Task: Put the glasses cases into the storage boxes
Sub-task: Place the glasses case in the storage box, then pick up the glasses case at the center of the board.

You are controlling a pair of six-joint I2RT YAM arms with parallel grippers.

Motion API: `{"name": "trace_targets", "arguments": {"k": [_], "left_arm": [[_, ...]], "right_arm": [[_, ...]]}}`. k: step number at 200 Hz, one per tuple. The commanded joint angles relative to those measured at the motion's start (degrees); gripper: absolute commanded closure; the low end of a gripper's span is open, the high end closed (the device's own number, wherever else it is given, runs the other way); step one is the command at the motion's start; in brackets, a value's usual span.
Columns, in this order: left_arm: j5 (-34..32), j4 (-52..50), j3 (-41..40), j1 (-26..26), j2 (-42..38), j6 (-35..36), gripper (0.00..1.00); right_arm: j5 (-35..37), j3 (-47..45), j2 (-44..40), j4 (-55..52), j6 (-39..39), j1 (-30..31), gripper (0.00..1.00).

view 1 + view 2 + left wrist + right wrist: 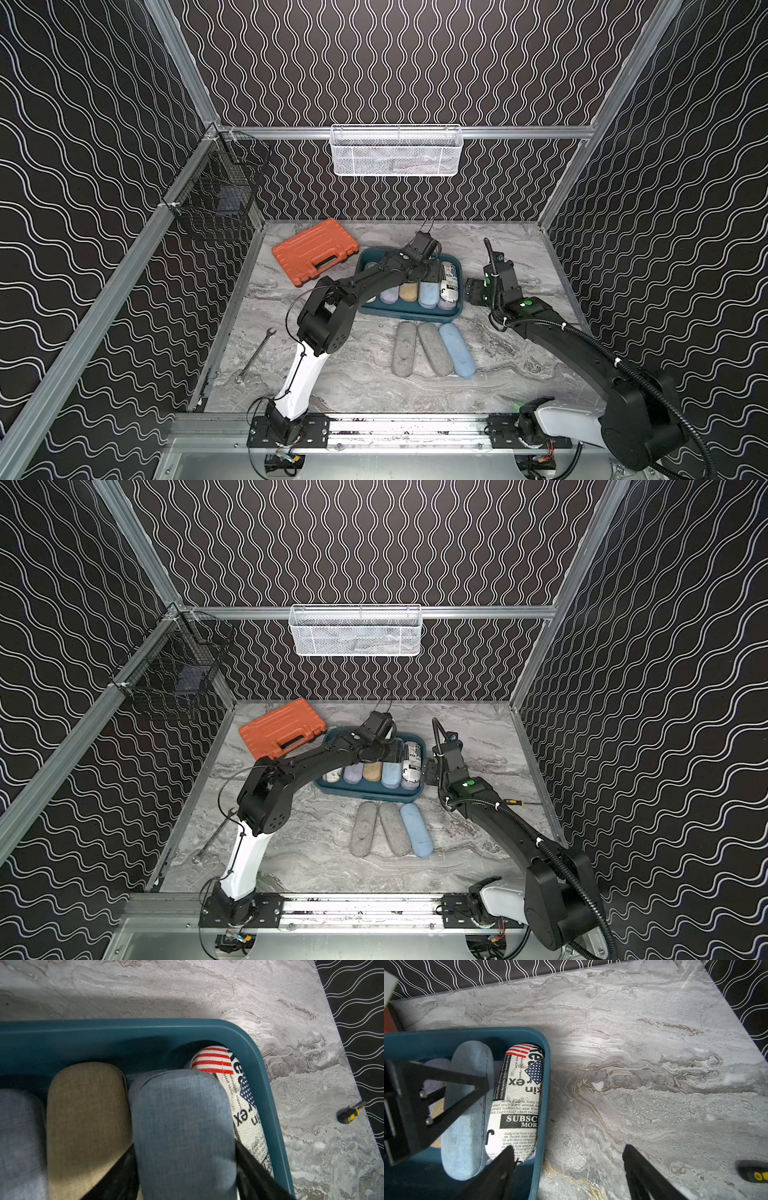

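Observation:
The dark teal storage box holds several glasses cases side by side: lilac, tan, light blue and newspaper-print. My left gripper reaches into the box, its fingers lying against both long sides of the light blue case. My right gripper stands open and empty at the box's right end, one finger over the rim and the other over bare table. Two grey felt cases and a light blue case lie on the table in front of the box.
An orange tool case lies left of the box, with a wrench near the left wall. A small screwdriver sits by the right wall. A white mesh basket and a black wire basket hang on the walls.

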Motion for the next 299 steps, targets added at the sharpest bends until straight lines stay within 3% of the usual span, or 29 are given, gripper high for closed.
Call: {"name": "trace_targets", "arguments": {"k": [1,48,107,155,186,224,251,299], "left_arm": [[-1.4,0.4,0.3,0.0,-0.2,-0.2,0.25],[-2.5,0.2,0.0,0.0,-0.9,-0.7,0.20],[-2.4,3.2,-5.3,-0.1,-10.1,1.0,0.18],[-2.6,2.3,-17.5,-0.8,-22.7,2.5,0.18],[-7.5,-3.4,-26.1,-4.8,-28.9,5.7,0.16],[-10.7,-4.8,-37.5,-8.8,-36.6,3.6,0.15],[-11.9,-4.5,-42.0,-10.0,-38.6,1.6,0.12],[-9.6,-0.2,-45.9,-12.0,-35.3,-0.8,0.09]], "right_arm": [[-0.6,0.8,0.2,0.8,0.7,0.0,0.17],[-0.8,0.7,0.3,0.9,0.9,0.0,0.17],[-0.6,0.4,0.1,1.2,1.0,0.0,0.17],[-0.9,0.1,-0.1,1.7,1.1,0.0,0.17],[-1.7,0.6,0.4,1.8,1.1,0.0,0.17],[-1.9,0.2,0.6,2.3,1.1,0.0,0.17],[-2.6,0.0,0.7,2.3,1.5,-0.1,0.17],[-2.3,-0.5,0.2,2.4,1.6,0.0,0.16]]}}
